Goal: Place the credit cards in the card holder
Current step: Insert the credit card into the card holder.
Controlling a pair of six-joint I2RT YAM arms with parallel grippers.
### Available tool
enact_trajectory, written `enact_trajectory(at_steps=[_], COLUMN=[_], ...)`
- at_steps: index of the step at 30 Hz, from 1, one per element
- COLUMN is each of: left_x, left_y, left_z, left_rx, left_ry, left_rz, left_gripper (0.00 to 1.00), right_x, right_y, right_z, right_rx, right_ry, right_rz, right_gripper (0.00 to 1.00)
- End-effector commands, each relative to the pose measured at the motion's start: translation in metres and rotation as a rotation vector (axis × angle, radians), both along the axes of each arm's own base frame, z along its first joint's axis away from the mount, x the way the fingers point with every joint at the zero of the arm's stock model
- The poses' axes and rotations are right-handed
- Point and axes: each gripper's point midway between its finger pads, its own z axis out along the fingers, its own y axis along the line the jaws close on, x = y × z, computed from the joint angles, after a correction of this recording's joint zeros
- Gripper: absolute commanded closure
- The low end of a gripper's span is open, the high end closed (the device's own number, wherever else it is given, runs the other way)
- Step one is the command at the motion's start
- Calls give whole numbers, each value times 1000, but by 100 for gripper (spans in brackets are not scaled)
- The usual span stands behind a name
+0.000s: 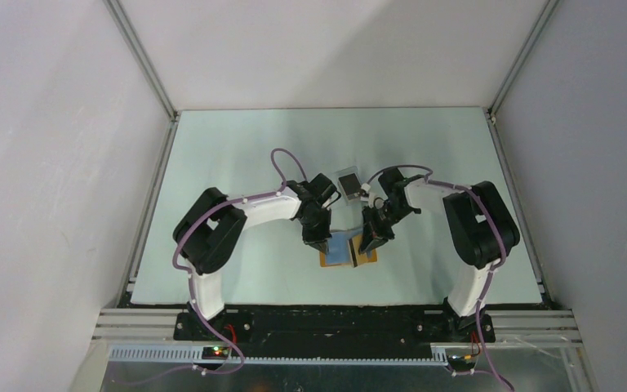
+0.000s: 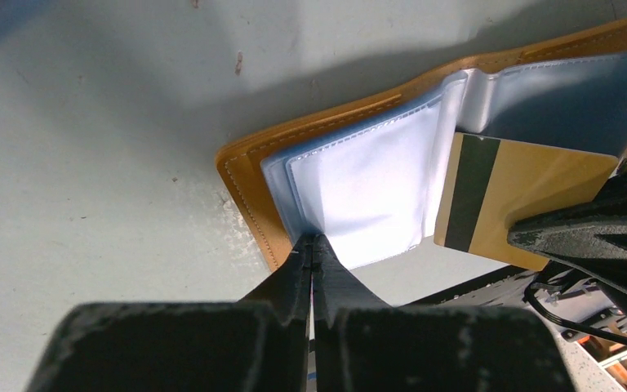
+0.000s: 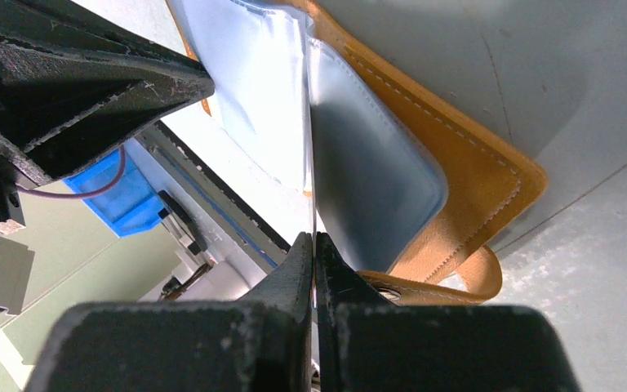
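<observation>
Lying open on the table [image 1: 237, 163] between the two arms, the holder [image 2: 249, 175] shows its orange cover face down and its clear sleeves [image 2: 367, 188] face up.

Left gripper [image 2: 313, 243]: at the holder's left edge. Its jaws are pressed together on the lip of one sleeve, with no gap between the fingertips, and that leaf lies spread flat over the left half of the holder.

Right gripper [image 3: 313, 241]: at the holder's right side. Its jaws are clamped on a card [image 2: 531, 184], a tan card with a dark stripe [image 2: 467, 192] across the end farthest from the grip. In the right wrist view the card is seen edge-on, as a thin line rising from the fingertips toward the fold of the holder, between two sleeves.

Card and holder: the striped end overlaps the inner edge of the spread sleeve, near the holder's fold. It seems to rest at a pocket mouth, but the views do not show whether it has gone inside. The rest of the card reaches out over the holder's right half, toward the right gripper.

A second sleeve, curved and bluish, stands up from the fold over the holder's right half. The orange strap [image 3: 478, 282] with its clasp sticks out from the holder's right corner and touches the table.

Beyond the holder, farther from the arm bases, a clear plastic rectangle [image 1: 348, 181] with a dark centre lies on the table, apart from both grippers.
</observation>
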Motion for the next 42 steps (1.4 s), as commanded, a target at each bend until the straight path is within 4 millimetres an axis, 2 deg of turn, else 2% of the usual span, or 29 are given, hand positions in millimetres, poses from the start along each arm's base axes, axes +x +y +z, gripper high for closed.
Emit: enact_trajectory(at_steps=[1,12,35,42], left_x=[4,4,5,4], left_y=[26,26,26,27], left_z=[-26,-27,-27,-26], left_rx=[137,139,142,144], left_ry=[-22,-18,-19,-20], left_rz=[-12,-14,-11,-12], left_gripper=[100,100,100,100], right_x=[5,1,-6,-7], right_y=[6,12,7,6], right_z=[2,15,26,10], right_rx=[49,127,124,77], right_ry=[-5,4,-2,24], right_rz=[4,25,41,37], right_gripper=[100,100,100,100])
